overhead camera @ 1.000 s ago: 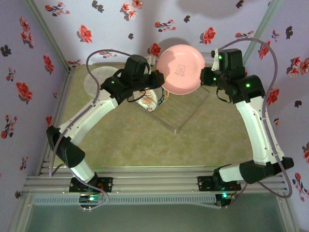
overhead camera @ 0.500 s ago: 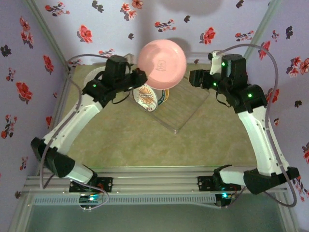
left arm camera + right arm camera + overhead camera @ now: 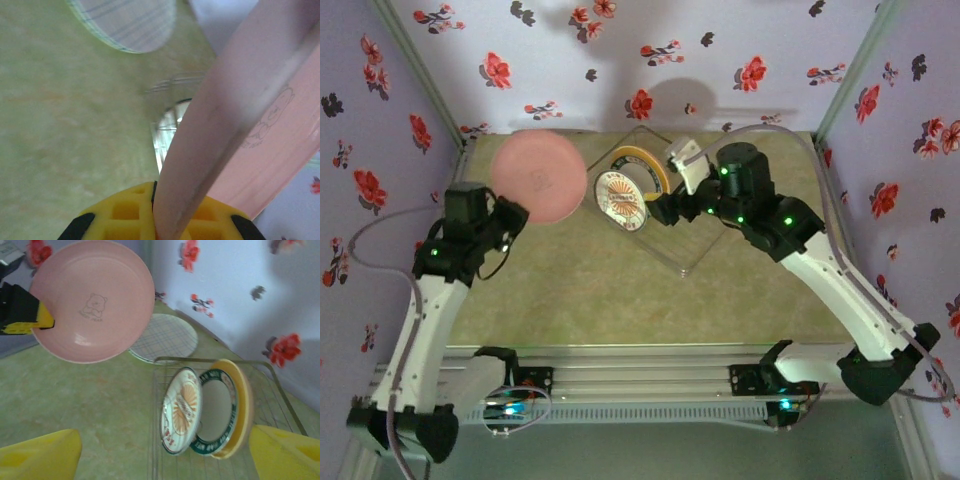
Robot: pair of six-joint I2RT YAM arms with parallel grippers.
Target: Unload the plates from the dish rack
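Near the counter's point(image 3: 570, 290) left edge, the pink plate point(image 3: 538, 178) was held tilted, face turned up, its rim clamped in the left hand point(image 3: 512, 215). The right hand point(image 3: 662, 208) was spread wide, empty, by the dish rack point(image 3: 210, 360), where three plates point(image 3: 182, 410) were stood upright. A grid plate point(image 3: 165, 337) was laid flat far left.

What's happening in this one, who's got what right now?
The left arm's fingers are shut on the rim of the pink plate, holding it in the air over the left side of the table, near a grid-patterned plate lying flat there. The right arm's fingers are open and empty, facing the dish rack, where three plates stand on edge: a sunburst plate, a green-rimmed plate and an orange-tan plate.
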